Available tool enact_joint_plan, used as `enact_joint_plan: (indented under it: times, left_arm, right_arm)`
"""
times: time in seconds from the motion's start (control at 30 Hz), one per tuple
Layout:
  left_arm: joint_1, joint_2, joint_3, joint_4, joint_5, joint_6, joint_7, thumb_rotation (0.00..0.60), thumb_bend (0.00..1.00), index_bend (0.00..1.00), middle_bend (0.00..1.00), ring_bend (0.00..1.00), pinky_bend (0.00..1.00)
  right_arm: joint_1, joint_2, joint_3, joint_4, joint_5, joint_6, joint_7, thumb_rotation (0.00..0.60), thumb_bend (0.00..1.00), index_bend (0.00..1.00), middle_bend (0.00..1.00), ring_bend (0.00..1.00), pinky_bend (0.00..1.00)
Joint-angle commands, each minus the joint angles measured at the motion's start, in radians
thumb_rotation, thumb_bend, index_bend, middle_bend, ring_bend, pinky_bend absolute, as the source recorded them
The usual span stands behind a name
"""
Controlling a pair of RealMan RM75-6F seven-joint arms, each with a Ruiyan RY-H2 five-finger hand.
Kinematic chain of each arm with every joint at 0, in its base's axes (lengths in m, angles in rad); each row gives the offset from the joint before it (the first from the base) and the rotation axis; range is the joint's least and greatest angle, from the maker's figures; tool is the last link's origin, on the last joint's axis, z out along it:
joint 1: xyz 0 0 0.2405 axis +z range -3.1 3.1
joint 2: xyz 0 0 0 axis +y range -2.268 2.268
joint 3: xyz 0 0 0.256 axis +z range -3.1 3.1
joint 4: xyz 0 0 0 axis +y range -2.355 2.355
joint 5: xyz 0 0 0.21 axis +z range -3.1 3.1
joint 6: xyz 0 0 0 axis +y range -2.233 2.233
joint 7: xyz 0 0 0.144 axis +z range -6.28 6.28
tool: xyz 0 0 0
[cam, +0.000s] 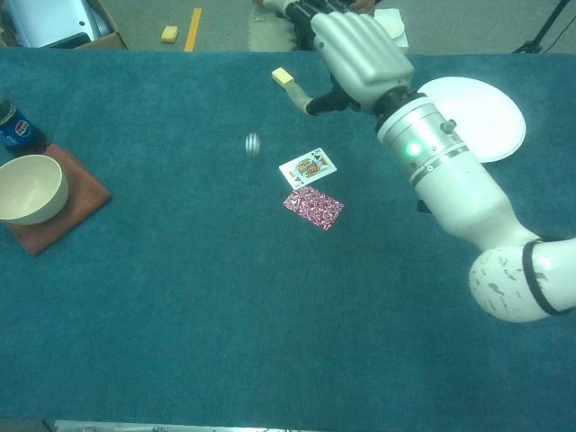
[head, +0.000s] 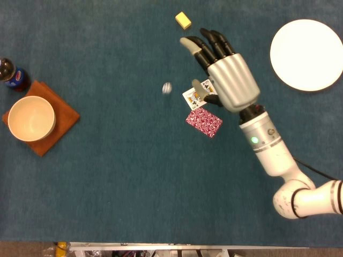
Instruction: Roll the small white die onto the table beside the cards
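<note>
The small white die (head: 167, 88) shows as a blurred spot left of the cards, and likewise in the chest view (cam: 252, 144); whether it touches the cloth I cannot tell. A face-up card (head: 196, 95) (cam: 308, 167) and a red patterned face-down card (head: 204, 122) (cam: 313, 208) lie side by side on the table. My right hand (head: 225, 72) (cam: 351, 49) hovers raised over the cards' right side, fingers spread, holding nothing. My left hand shows in neither view.
A white plate (head: 306, 54) sits at the far right. A yellow block (head: 183, 20) lies beyond the hand. At the left, a cream bowl (head: 31, 118) stands on an orange cloth (head: 60, 124), with a cola bottle (head: 12, 75) behind it.
</note>
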Motion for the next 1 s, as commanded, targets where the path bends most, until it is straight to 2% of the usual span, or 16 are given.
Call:
enact_joint_plan:
  times: [0.03,0.3,0.5,0.67,0.8,1.0]
  left_arm:
    - [-0.002,0.000,-0.001,-0.003,0.001,-0.002,0.003,0.600,0.34,0.06,0.09,0.03,0.07]
    - [-0.006,0.001,-0.002,-0.008,-0.007,-0.016,0.012,0.600,0.34,0.06,0.09,0.03,0.07]
    - [-0.012,0.002,-0.003,-0.007,-0.013,-0.028,0.014,0.600,0.34,0.06,0.09,0.03,0.07]
    - [-0.017,0.001,-0.008,0.000,-0.026,-0.038,0.004,0.600,0.34,0.06,0.09,0.03,0.07]
    - [-0.021,-0.007,-0.013,0.011,-0.036,-0.047,-0.006,0.600,0.34,0.06,0.09,0.03,0.07]
    - [-0.034,-0.017,-0.021,0.018,-0.045,-0.063,-0.008,0.600,0.34,0.06,0.09,0.03,0.07]
  right_arm:
    - [-0.033,0.049,-0.014,-0.059,0.030,-0.008,-0.060,0.600,0.37,0.08,0.15,0.02,0.09]
    - [-0.079,0.146,-0.030,-0.164,0.060,-0.005,-0.126,0.600,0.37,0.07,0.15,0.02,0.09]
    - [-0.125,0.266,-0.051,-0.297,0.141,0.008,-0.244,0.600,0.37,0.08,0.15,0.02,0.09]
    - [-0.176,0.370,-0.087,-0.403,0.165,0.049,-0.304,0.600,0.37,0.08,0.17,0.02,0.09]
    - [-0.228,0.430,-0.119,-0.454,0.148,0.104,-0.313,0.600,0.37,0.09,0.17,0.02,0.09]
    - [-0.332,0.497,-0.184,-0.488,0.052,0.212,-0.277,0.600,0.37,0.11,0.18,0.02,0.09]
